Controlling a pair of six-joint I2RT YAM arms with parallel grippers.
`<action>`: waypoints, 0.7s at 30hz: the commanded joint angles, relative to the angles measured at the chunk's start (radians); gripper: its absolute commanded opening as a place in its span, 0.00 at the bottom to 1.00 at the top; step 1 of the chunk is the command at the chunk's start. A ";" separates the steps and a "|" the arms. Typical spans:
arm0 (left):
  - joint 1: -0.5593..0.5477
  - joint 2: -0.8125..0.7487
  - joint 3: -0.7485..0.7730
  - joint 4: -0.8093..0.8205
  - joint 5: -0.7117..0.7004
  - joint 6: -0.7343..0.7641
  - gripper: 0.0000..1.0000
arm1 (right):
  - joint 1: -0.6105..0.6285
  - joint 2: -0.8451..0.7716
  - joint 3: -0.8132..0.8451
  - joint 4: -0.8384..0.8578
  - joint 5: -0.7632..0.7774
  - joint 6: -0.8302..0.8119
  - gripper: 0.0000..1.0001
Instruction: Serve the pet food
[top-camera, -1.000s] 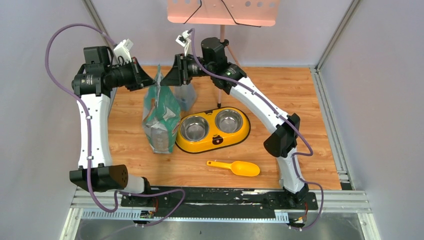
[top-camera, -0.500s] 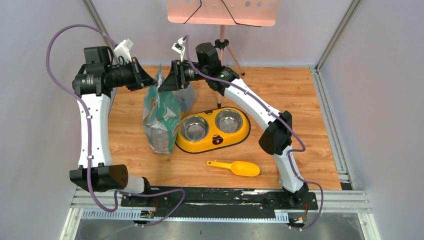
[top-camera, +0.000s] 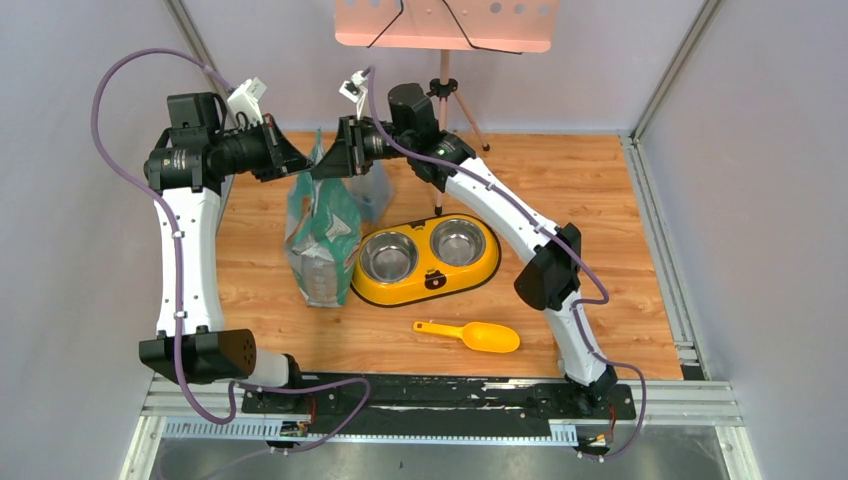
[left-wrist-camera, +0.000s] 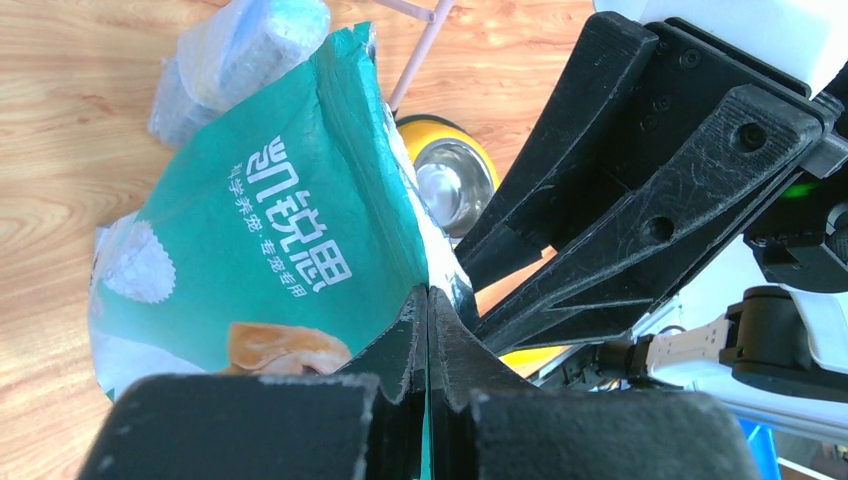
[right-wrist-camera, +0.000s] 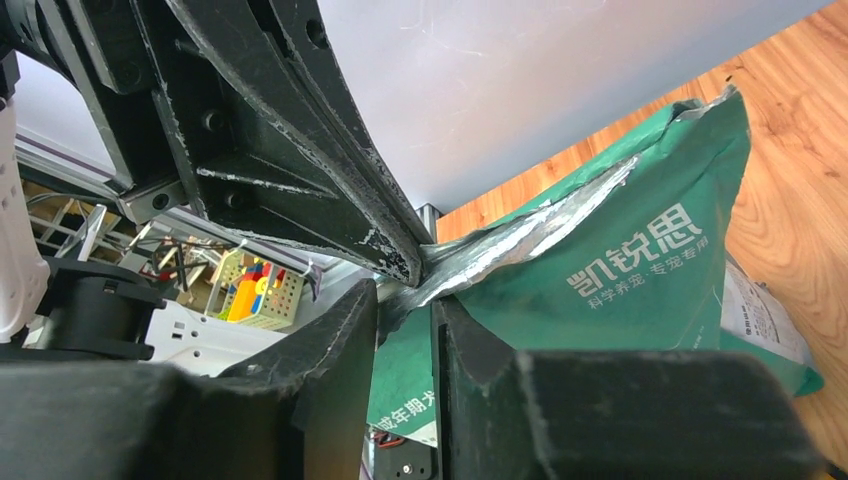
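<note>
The green-and-white pet food bag (top-camera: 322, 235) stands upright left of the yellow double bowl (top-camera: 430, 283). The kibble is hidden inside the bag. My left gripper (top-camera: 303, 165) is shut on the bag's top edge, as the left wrist view (left-wrist-camera: 428, 300) shows, with the bag (left-wrist-camera: 270, 230) hanging below it. My right gripper (top-camera: 322, 168) faces it from the right. Its jaws (right-wrist-camera: 405, 300) stand a little apart around the crumpled foil lip of the bag (right-wrist-camera: 620, 270), close against the left fingers (right-wrist-camera: 300, 150). Both steel bowls look empty.
An orange-yellow scoop (top-camera: 470, 335) lies on the wood in front of the bowl. A clear plastic bag (top-camera: 376, 195) sits behind the food bag. A tripod (top-camera: 443, 100) with a pink board stands at the back. Grey walls close in on both sides.
My right gripper has moved slightly left at the bag's top edge, right against the left gripper. The left arm and bag have stayed put.
</note>
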 joint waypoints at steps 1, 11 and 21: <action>-0.003 -0.028 -0.002 -0.010 0.038 -0.011 0.00 | 0.014 -0.003 0.031 0.045 0.030 0.011 0.23; -0.003 -0.009 0.073 -0.077 -0.052 0.066 0.00 | 0.013 -0.071 -0.002 -0.084 0.231 -0.089 0.00; -0.003 0.024 0.210 -0.203 -0.197 0.218 0.00 | 0.023 -0.263 -0.078 -0.234 0.675 -0.281 0.00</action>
